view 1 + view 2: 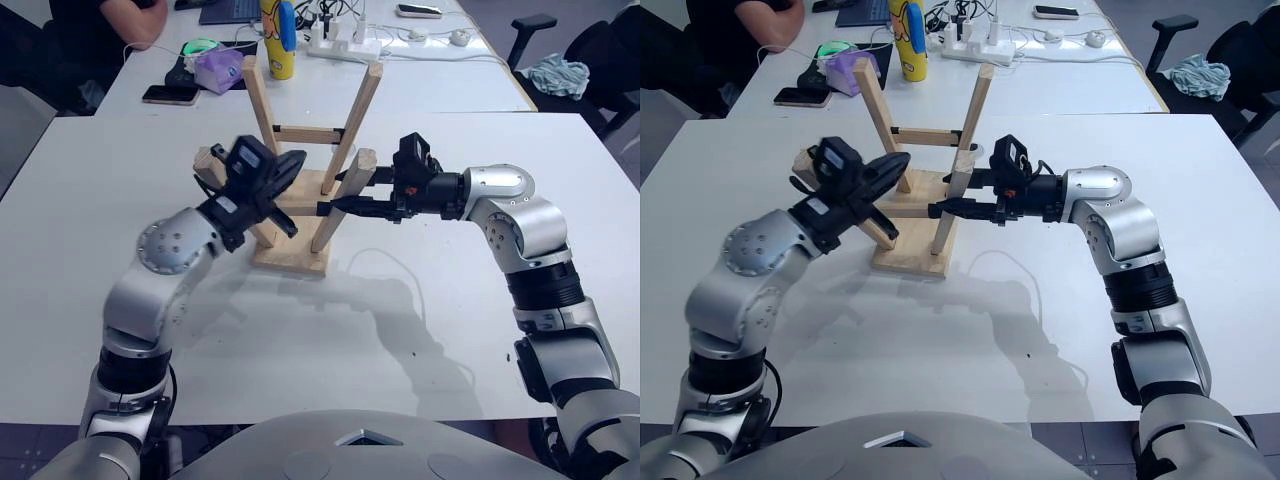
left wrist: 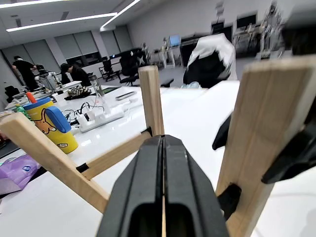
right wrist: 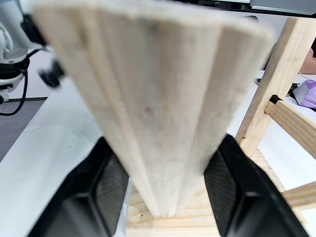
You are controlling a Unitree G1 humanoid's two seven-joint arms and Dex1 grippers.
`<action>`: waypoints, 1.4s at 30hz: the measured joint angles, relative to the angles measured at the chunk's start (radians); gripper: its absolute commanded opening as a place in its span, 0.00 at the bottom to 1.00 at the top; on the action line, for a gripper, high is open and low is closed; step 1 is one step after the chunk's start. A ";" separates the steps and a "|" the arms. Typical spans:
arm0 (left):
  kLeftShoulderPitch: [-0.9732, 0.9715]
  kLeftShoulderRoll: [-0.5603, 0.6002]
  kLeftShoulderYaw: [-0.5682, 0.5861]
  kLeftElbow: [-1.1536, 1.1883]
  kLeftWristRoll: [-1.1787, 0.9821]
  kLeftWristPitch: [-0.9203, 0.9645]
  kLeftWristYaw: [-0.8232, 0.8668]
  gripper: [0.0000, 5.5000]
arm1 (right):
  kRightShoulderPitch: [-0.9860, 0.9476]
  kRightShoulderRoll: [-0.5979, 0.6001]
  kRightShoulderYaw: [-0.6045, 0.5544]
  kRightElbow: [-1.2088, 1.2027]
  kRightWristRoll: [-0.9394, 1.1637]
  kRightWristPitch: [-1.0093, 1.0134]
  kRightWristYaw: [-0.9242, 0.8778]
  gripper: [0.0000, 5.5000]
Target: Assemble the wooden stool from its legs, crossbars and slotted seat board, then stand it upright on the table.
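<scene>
STOOL TAKES SHAPE: On the broad white counter (image 1: 480, 170), the pale wooden stool (image 1: 352, 120) stands upside down. Its slotted rectangular seat board (image 1: 290, 260) lies flat on the surface and its legs point upward, probably so the joints stay within reach. My right pincer (image 1: 338, 206) is clamped on the near square wooden leg (image 3: 163, 108), one finger on each side, apparently to steady the frame. My left pincer (image 2: 163, 143), fingers pressed together and empty, sits among the upturned legs, aimed at the far thin wooden crossbar (image 1: 305, 134).
</scene>
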 measured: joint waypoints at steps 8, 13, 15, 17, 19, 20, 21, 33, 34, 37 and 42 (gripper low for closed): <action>-0.030 0.037 -0.177 -0.013 0.200 0.106 0.054 0.00 | -0.006 -0.006 0.008 0.002 0.000 0.000 0.002 0.37; -0.052 0.116 -0.328 -0.010 0.352 0.122 0.040 0.00 | -0.006 -0.008 0.013 0.002 0.000 0.000 -0.003 0.37; -0.051 0.104 -0.317 0.004 0.372 0.080 0.056 0.00 | -0.006 -0.008 0.013 0.003 0.000 0.000 -0.004 0.37; -0.049 0.041 -0.243 0.040 0.379 -0.006 0.133 0.00 | -0.008 -0.008 0.013 0.001 0.001 0.000 -0.004 0.37; -0.088 -0.024 -0.149 0.012 0.387 -0.124 0.214 0.00 | -0.011 -0.007 0.014 0.000 0.005 0.000 -0.006 0.37; -0.115 -0.058 -0.097 -0.026 0.383 -0.195 0.253 0.00 | -0.012 -0.007 0.014 0.000 0.006 0.000 -0.007 0.37; -0.141 -0.091 -0.047 -0.073 0.376 -0.260 0.281 0.00 | -0.012 -0.007 0.015 0.001 0.006 0.000 -0.008 0.37; 0.163 -0.133 0.246 -0.202 0.591 -0.261 0.387 0.00 | -0.005 -0.008 0.020 -0.005 0.007 -0.003 -0.024 0.37; 0.192 -0.142 0.233 -0.198 0.592 -0.256 0.384 0.00 | -0.005 -0.008 0.020 -0.005 0.007 -0.003 -0.024 0.37; 0.209 -0.174 0.169 -0.180 0.592 -0.255 0.367 0.00 | -0.005 -0.009 0.020 -0.004 0.007 -0.003 -0.024 0.37; 0.201 -0.238 0.044 -0.077 0.563 -0.227 0.313 0.00 | -0.029 -0.007 0.040 0.002 0.007 -0.001 -0.020 0.37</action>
